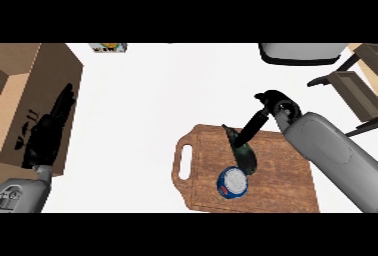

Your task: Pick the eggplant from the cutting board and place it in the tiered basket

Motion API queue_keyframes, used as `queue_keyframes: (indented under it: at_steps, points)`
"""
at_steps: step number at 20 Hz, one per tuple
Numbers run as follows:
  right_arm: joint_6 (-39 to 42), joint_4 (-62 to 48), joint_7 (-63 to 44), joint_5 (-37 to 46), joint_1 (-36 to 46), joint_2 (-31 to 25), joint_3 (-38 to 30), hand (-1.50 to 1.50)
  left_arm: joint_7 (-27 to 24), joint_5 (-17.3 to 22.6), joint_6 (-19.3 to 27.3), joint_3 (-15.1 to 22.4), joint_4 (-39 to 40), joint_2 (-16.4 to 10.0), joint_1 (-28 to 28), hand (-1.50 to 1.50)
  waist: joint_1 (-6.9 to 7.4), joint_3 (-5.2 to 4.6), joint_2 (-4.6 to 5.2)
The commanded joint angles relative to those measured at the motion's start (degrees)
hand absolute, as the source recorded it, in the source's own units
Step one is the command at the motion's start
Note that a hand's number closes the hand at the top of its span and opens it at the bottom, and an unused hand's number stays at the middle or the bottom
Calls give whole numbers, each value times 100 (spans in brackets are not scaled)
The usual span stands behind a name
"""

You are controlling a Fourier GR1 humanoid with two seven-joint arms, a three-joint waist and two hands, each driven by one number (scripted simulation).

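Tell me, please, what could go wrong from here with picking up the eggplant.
The right hand reaches only the far tip of the eggplant, fingers straight, so a grasp there might slip or let it swing. The blue-and-white can lies right beside the eggplant's other end on the cutting board and could get knocked.

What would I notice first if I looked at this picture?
Probably the big wooden cutting board low in the middle, with a dark eggplant lying on it beside a round blue and white thing. Next, the robot's black right hand at the board's far edge, its straight fingers pointing down toward the eggplant.
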State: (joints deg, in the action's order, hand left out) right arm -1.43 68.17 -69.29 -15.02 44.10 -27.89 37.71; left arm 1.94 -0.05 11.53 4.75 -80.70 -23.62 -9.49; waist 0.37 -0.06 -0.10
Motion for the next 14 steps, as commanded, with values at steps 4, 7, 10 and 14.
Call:
queue_keyframes:
  at_steps: [4,7,10,14]
  points:
    - [218,-548,-872,350,232,314,420,-150,212,-125,78,136,-356,192,129,0,67,4,1]
    - [279,-58,-1329,300,399,181,389,-150,-77,-264,118,15,137,184,-22,0,-44,-2,-5]
    - [427,160,-1480,251,491,-3,368,-150,-24,30,-170,-244,145,9,49,0,-51,-4,-18]
    - [340,25,-1409,317,312,185,489,-150,-58,-244,120,-74,15,264,96,0,-38,-2,-13]
